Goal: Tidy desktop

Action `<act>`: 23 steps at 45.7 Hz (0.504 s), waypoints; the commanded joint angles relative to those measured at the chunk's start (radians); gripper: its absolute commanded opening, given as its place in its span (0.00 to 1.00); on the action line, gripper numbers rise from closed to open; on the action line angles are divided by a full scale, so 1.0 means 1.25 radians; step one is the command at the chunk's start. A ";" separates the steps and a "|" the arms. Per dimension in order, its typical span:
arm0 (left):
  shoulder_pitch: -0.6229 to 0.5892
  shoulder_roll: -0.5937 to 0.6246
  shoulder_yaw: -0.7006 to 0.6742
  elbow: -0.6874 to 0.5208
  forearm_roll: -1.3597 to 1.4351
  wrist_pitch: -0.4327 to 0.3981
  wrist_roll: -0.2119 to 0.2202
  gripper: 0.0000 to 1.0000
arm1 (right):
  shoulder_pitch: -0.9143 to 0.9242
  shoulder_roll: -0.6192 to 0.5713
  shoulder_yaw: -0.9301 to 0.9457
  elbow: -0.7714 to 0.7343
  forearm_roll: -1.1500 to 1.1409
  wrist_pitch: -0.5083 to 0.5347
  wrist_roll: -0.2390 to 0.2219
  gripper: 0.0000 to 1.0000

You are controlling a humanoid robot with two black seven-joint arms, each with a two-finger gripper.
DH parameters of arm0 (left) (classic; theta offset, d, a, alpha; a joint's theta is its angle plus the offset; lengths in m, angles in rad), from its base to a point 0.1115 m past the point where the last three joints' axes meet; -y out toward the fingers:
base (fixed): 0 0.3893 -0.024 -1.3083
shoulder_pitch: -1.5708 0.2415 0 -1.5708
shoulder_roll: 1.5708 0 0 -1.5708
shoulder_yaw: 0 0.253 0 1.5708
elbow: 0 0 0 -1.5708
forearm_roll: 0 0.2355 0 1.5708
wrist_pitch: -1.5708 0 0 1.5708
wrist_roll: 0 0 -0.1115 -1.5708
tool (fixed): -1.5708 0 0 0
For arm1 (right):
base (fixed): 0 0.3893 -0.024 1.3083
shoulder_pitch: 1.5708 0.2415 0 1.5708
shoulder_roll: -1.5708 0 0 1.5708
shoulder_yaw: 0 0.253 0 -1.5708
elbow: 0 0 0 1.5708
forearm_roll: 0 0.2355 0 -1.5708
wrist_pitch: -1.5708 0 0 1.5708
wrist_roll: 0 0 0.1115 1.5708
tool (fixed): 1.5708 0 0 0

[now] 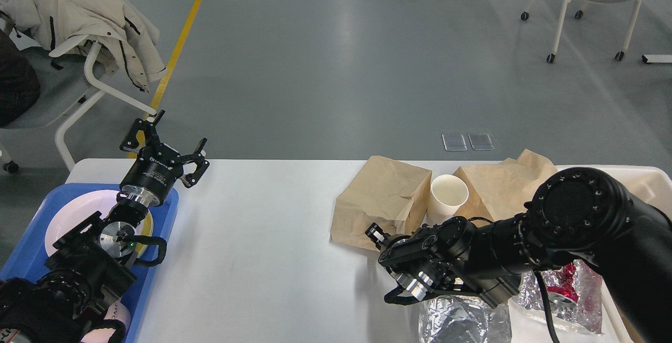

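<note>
Foil: crinkled silver wrapper at the near edge, right under the right arm, with a clear bag holding something red beside it.
Right gripper: low over the desktop, nosing up to the near corner of a brown bag; seen end-on and dark, so I can't tell if the jaws are spread or closed.
Tray: blue tray on the near left, a white plate in it, the left arm over it.
Desktop: white top fills the lower half of the frame; its middle lies bare.
Left gripper: raised above the tray's far corner, jaws spread wide, nothing in them.
Bags: two crumpled brown bags, left and right, with a white paper cup standing between them.
Bin: cream bin at the far right edge.
Progress: the left looks sorted; bags, cup and wrappers still clutter the right, so I'd say plenty is left.
</note>
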 commanded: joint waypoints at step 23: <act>0.000 0.000 0.000 0.000 0.000 0.001 0.000 1.00 | 0.045 -0.109 0.009 0.123 -0.043 -0.001 0.009 0.00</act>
